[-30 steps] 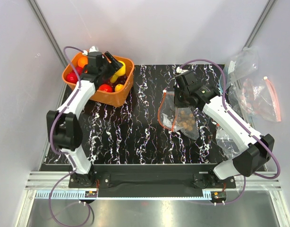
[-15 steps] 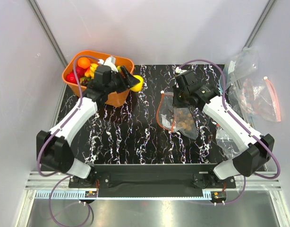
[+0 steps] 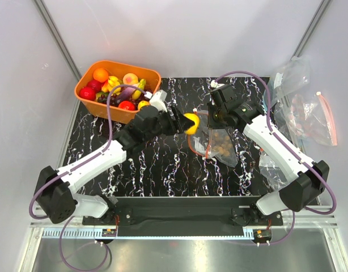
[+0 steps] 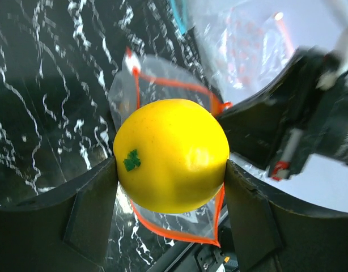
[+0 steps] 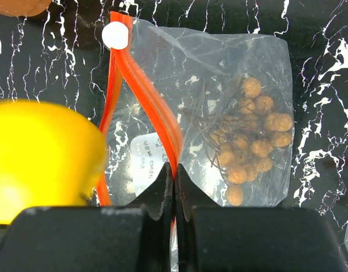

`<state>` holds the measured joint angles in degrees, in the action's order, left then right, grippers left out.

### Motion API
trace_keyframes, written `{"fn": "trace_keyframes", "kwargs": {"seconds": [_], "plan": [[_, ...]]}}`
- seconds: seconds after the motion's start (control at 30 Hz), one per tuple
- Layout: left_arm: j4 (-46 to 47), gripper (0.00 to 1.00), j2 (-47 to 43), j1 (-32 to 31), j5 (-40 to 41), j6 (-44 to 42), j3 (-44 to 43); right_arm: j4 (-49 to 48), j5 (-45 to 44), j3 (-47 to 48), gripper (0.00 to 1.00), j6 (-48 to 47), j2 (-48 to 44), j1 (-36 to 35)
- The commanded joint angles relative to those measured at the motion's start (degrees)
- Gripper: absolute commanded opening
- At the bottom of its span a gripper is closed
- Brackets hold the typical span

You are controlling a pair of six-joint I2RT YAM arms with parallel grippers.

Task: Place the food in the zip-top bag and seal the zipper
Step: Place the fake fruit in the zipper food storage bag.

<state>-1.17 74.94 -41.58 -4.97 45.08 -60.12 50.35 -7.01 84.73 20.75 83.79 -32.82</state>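
**Item: zip-top bag** [image 5: 219, 79], small, clear, soft and crumpled. It hangs over the black white-veined tabletop [image 3: 162, 164], just toward 3 o'clock of centre.
- Zipper [image 5: 141, 79]: orange-red strip along the mouth, with a white round tab [image 5: 115, 35] at one end. Its two halves stand apart, so the mouth gapes toward 9 o'clock in the top view.
- Label [image 5: 144, 161]: white patch with dark writing below the strip. The writing is too small to read.
- Contents: a cluster of brown round pieces [image 5: 250, 141] toward the closed end.

**Right fingers** [image 5: 94, 238]: pressed together, pinching one half of the zipper.

**Left fingers** [image 4: 89, 218]: clamped on either side of a yellow fruit [image 4: 171, 163] with a small green mark. The fruit is held off the tabletop, at the bag's mouth.

**Edges and room:**
- The bag hangs well inside every tabletop edge.
- Bare marbled surface shows at its 6 o'clock and 12 o'clock.
- The left arm crosses the 7–9 o'clock side.
- An orange basket [image 3: 134, 118] of assorted fruit stands at the 10 o'clock corner, well apart.
- Other clear bags [image 3: 310, 122] are heaped past the 3 o'clock edge.
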Motion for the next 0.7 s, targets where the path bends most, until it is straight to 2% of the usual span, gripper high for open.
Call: {"fn": "trace_keyframes", "kwargs": {"seconds": [0.0,0.23,0.37,0.47,0.57,0.6,0.63,0.67], "plan": [[6.9,0.49,-1.4,-2.5,6.6,2.1,1.0,-1.0,-1.6,1.0,0.0,0.0,-1.1,0.2],[6.4,0.49,3.7,-7.5,8.3,1.6,-0.8,-0.2,-2.7,1.8,0.0,0.2,-1.2,0.3],[3.2,0.54,6.9,-9.2,9.7,0.5,-4.3,0.2,-3.1,2.0,0.0,0.1,-1.4,0.2],[-1.2,0.63,7.9,-10.4,13.1,-0.1,-6.6,0.6,-4.1,2.1,0.0,0.0,-2.0,0.3],[-3.9,0.83,7.9,-11.7,15.6,-1.0,-7.3,0.7,-4.7,2.2,0.0,0.0,-2.5,0.2],[-3.9,0.93,7.8,-12.1,15.8,-1.7,-7.4,0.8,-4.7,2.2,0.0,0.0,-2.5,0.3],[-3.7,0.99,7.9,-12.6,15.3,-3.2,-7.6,0.8,-4.7,2.2,0.0,0.0,-2.5,0.2],[-3.9,0.99,7.9,-12.7,14.9,-3.4,-7.9,0.8,-4.5,2.2,0.0,0.0,-2.4,0.2]]}}
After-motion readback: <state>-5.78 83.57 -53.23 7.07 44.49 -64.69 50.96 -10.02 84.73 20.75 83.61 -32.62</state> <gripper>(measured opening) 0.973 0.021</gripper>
